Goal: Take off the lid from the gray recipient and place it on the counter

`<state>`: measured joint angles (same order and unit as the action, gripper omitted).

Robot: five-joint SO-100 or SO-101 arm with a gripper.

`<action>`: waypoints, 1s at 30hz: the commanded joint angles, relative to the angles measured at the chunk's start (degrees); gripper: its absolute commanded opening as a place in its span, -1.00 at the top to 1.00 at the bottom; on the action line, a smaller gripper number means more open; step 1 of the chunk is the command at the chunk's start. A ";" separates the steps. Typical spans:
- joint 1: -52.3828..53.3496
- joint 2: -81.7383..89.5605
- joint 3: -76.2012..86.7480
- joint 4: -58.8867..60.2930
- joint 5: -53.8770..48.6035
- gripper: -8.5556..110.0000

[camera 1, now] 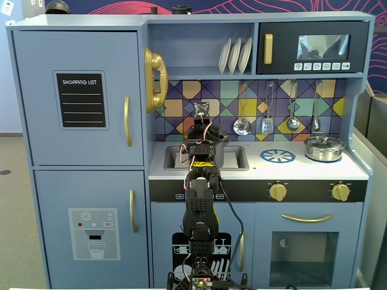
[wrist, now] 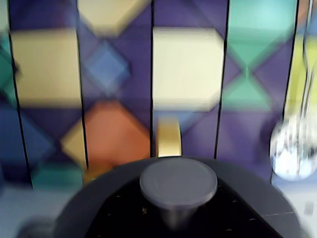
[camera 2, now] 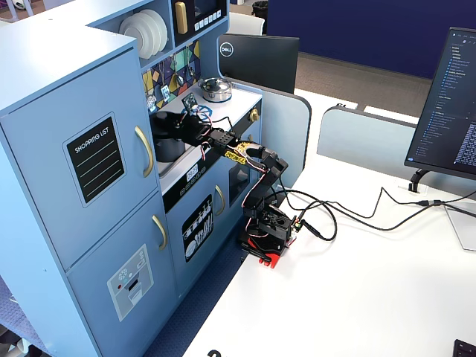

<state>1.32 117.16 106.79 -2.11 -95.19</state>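
Observation:
The dark gray lid [wrist: 94, 201] fills the bottom of the wrist view, with its round knob [wrist: 178, 181] in the centre. My gripper [wrist: 178, 210] shows as black jaws on both sides of the knob's stem, shut on it. In both fixed views the gripper [camera 1: 205, 140] [camera 2: 171, 125] is over the sink. The gray recipient [camera 2: 169, 152] stands in the sink, mostly hidden by the arm, and only its right side [camera 1: 223, 151] shows from the front. The lid sits close above it; I cannot tell whether they touch. The white counter [camera 1: 314, 170] lies to the right.
A shiny silver pot [camera 1: 324, 148] with its own lid stands at the counter's right end, also seen in the other fixed view [camera 2: 216, 89]. The blue burner ring [camera 1: 277, 156] is between it and the sink [camera 1: 237, 158]. Utensils [camera 1: 242, 125] hang on the backsplash.

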 commanded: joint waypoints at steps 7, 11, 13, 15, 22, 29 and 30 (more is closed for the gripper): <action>10.37 9.23 -7.29 7.82 0.18 0.86; 17.93 11.60 -5.98 9.14 2.11 0.86; 21.80 11.60 -5.63 9.23 2.72 0.86; 25.84 10.90 -4.75 7.91 3.43 0.86; 31.73 4.66 -1.58 1.76 4.13 0.86; 32.34 -5.71 3.43 -8.26 3.16 0.86; 32.34 -7.29 3.69 -9.84 3.08 0.86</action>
<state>32.70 113.03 111.18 -5.45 -91.41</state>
